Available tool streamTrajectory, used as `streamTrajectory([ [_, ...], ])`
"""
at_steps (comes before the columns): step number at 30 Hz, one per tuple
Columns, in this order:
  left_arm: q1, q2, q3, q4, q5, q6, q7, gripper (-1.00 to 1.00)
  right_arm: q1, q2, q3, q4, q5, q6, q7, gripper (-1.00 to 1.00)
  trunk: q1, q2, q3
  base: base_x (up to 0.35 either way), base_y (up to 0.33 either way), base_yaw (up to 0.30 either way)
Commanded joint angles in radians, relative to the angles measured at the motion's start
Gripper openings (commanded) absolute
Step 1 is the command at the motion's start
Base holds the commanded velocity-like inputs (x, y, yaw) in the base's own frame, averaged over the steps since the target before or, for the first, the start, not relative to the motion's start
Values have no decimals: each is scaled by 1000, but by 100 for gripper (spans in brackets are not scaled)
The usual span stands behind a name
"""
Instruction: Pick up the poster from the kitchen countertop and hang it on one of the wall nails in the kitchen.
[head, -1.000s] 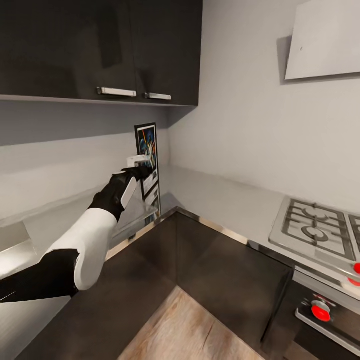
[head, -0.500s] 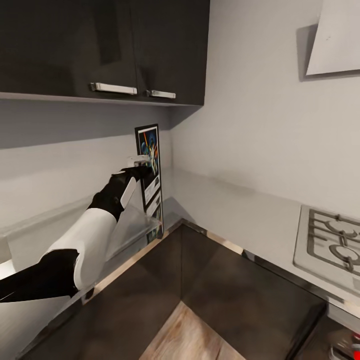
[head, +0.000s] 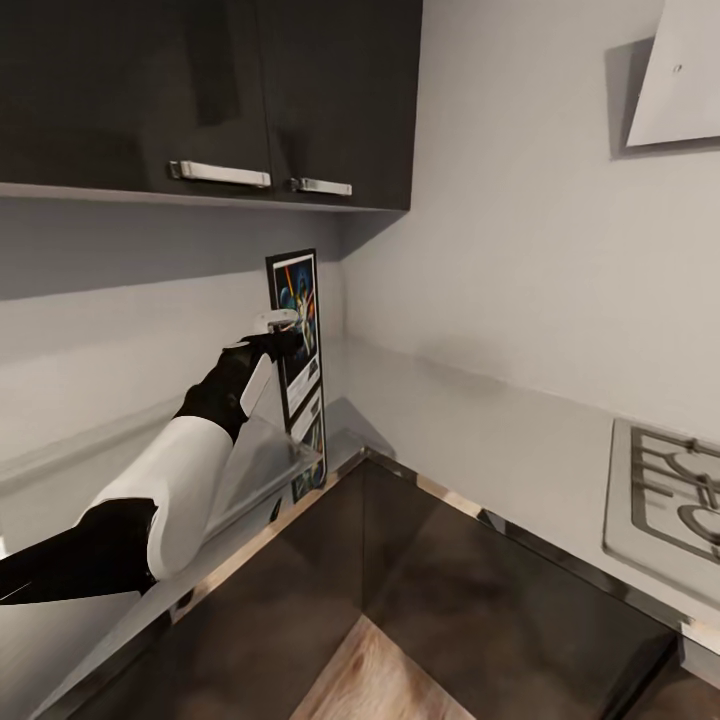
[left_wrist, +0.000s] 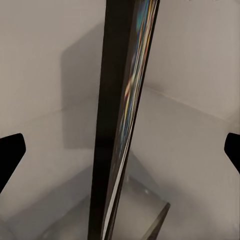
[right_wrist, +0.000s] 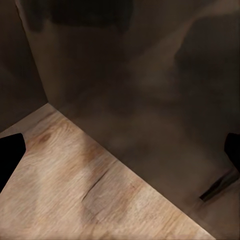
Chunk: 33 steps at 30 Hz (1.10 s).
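Kitchen corner, catalogued. At the upper left of the head frame we logged glossy black wall cupboards with brushed metal bar handles (head: 220, 173); at the upper right, a slanted pale extractor hood (head: 680, 85); between them, plain white walls meeting in a corner. No wall nail could be made out.

Surface: the long L-shaped glossy pale grey kitchen countertop with a thin shiny metal front edge (head: 470, 420) ran across the middle of the frame, with a steel gas hob (head: 665, 490) at the right edge, dark cabinet fronts beneath and wood-plank floor (head: 390, 675) at the bottom.

Task item: the upright rectangular Star Wars poster in a thin black frame (head: 296, 330) stood left of centre, upright near the corner, its lower edge over the countertop; whether it rested there we could not tell.

Left gripper (head: 278, 322): at the poster's near edge. In the left wrist view the frame (left_wrist: 120, 125) ran edge-on between dark fingertips (left_wrist: 10, 150) set wide apart, not clamped.

Right gripper (right_wrist: 120, 150): fingers spread, nothing between them, pointed at the floor.

Step, as we judged it: grasping. Next called for: closing squarely on the thin frame without tipping it.
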Motion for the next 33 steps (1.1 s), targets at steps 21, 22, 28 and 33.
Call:
streamTrajectory([
  [21, 0, 0, 4, -1, 0, 5, -1, 100, 0, 0, 0, 4, 1, -1, 0, 100, 0, 0, -1, 65, 0, 0],
  [22, 0, 0, 4, -1, 0, 5, -1, 100, 0, 0, 0, 4, 1, -1, 0, 100, 0, 0, -1, 5, 0, 0],
  [28, 0, 0, 4, 1, 0, 7, -1, 100, 0, 0, 0, 5, 1, -1, 0, 100, 0, 0, -1, 1, 0, 0],
  [33, 0, 0, 4, 1, 0, 10, -1, -100, 0, 0, 0, 5, 1, -1, 0, 100, 0, 0, -1, 0, 0, 0],
])
